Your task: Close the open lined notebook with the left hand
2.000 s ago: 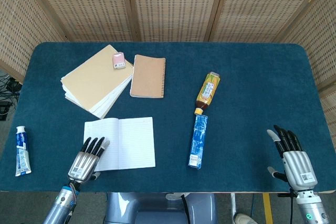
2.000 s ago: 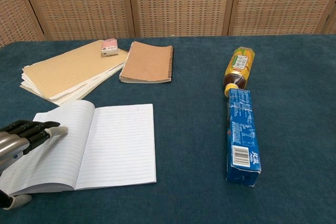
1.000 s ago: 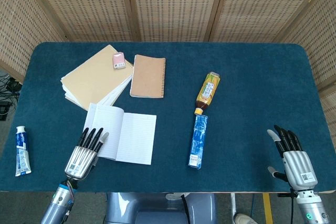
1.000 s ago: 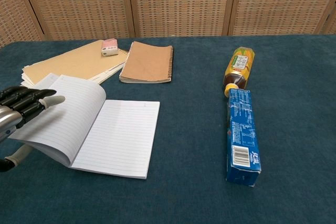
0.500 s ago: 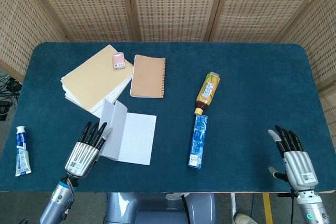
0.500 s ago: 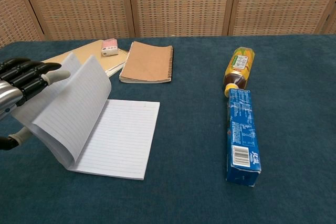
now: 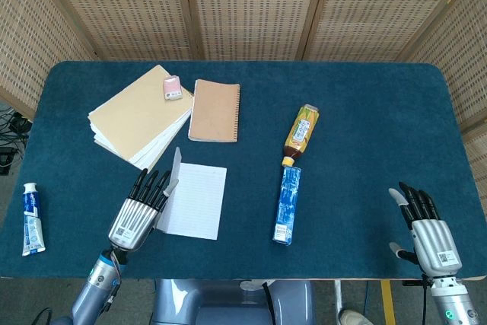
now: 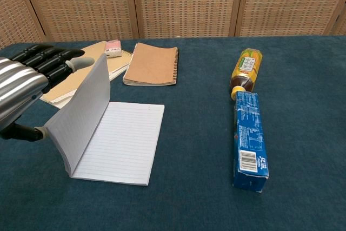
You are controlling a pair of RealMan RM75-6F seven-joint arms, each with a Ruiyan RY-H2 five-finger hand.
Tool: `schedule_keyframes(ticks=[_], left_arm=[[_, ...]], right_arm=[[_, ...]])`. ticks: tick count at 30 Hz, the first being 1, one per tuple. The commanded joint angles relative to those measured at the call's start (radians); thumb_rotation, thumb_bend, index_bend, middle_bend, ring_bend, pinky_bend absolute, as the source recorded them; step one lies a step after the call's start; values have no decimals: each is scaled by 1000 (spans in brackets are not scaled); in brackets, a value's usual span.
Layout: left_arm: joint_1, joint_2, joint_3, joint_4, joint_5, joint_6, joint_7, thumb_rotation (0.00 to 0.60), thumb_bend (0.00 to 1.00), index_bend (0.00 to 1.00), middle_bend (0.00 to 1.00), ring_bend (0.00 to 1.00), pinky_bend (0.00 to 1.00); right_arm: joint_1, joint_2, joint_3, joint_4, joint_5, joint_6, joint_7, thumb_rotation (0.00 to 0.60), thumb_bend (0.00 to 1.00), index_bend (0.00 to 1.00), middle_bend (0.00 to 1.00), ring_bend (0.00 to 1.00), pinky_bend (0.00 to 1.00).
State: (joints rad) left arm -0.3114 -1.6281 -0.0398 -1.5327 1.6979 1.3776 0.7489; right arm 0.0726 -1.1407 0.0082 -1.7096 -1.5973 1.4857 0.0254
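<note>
Mid-close; left hand [image 8: 24,87], fingers extended, backs upright cover of lined notebook [image 7: 194,201] near bench front-left; gripping nothing; next: tip cover rightward onto page.

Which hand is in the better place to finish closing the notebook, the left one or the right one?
The left hand. It is already behind the raised half of the notebook, which stands nearly upright, so a push toward the right should close it. The right hand is open at the table's far right edge, beyond the blue box.
</note>
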Motion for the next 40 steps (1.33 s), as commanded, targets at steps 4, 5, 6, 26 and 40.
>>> schedule_keyframes(ticks=[4, 5, 6, 26, 40], left_arm=[[-34, -16, -29, -22, -23, -42, 52, 600, 345, 0, 0, 0, 0], [-35, -16, -30, -25, -26, -44, 55, 600, 345, 0, 0, 0, 0], [-36, -17, -30, -29, -30, -48, 60, 600, 345, 0, 0, 0, 0], [116, 206, 64, -85, -126, 82, -247, 600, 253, 0, 0, 0, 0], [197, 320, 69, -71, -163, 149, -428, 600, 0, 0, 0, 0, 0]], right_arm=[[1, 1, 2, 2, 5, -3, 6, 600, 111, 0, 0, 0, 0], [1, 2, 2, 2, 6, -3, 6, 600, 112, 0, 0, 0, 0], [1, 3, 2, 1, 6, -3, 7, 600, 112, 0, 0, 0, 0], [-3, 4, 0, -5, -5, 6, -10, 600, 112, 0, 0, 0, 0], [2, -18, 0, 5, -2, -5, -49, 600, 111, 0, 0, 0, 0]])
